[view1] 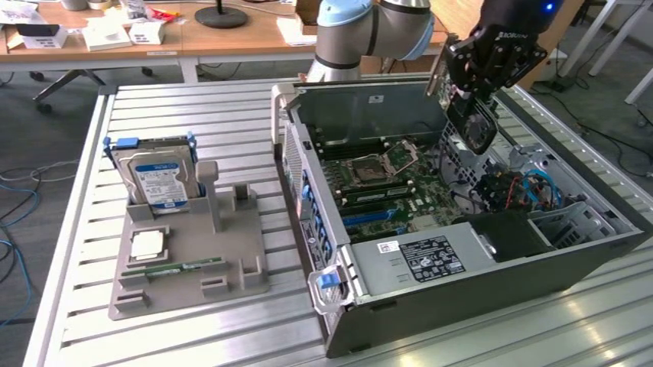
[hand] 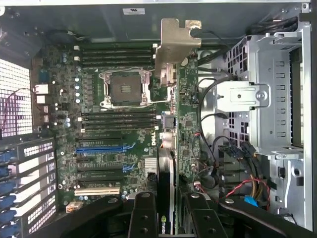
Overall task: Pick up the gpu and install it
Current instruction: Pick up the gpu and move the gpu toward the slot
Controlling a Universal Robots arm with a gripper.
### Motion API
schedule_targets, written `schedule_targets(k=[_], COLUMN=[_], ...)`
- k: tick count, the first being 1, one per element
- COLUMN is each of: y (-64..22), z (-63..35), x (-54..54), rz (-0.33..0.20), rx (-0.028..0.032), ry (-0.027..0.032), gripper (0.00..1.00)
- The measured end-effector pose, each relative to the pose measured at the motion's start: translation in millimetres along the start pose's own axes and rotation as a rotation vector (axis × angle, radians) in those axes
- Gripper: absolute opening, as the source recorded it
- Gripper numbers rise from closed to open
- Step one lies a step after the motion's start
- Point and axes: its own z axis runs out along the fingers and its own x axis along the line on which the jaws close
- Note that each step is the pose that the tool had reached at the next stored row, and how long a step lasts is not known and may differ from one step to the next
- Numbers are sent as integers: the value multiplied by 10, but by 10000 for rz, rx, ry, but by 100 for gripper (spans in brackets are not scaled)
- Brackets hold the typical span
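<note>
One gpu [view1: 475, 126], a dark flat card with a silver end bracket [hand: 176, 39].

Location: aloft over the open computer case [view1: 490, 298], which lies on its side on the slatted desk [view1: 194, 115]. The card hangs on edge toward the exterior view's right of the case and appears clear of the motherboard [hand: 109, 148] beneath.

Holder: the hand [view1: 472, 92], clenched on the card. In the wrist view the hand [hand: 171, 218] has one of its fingers [hand: 143, 218] on each side of the card, and the bracket end points away from the wrist.

Handling, as judged:
- Light for its length and stiff enough not to sag.
- Fragile, with bare circuitry on one face and a contact edge that bending or scraping would harm.
- Cooler face probably smooth and somewhat slippery.
- Best held across the two broad faces near the middle of its length, as it is gripped now, clear of the contact edge and the thin bracket.

Also present: hard drive [view1: 158, 180] with a blue label and memory stick [view1: 173, 269], both in the grey fixture [view1: 240, 287] and well apart from the hand.
</note>
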Motion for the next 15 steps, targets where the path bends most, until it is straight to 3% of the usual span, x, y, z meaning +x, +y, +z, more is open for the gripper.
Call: schedule_targets(k=[2, 6, 15], y=[-3, -3, 8], z=[55, 57, 74], x=[1, -1, -175], rz=[0, 1, -1], rx=[0, 2, 2], ry=[1, 1, 1], gripper=[27, 27, 27])
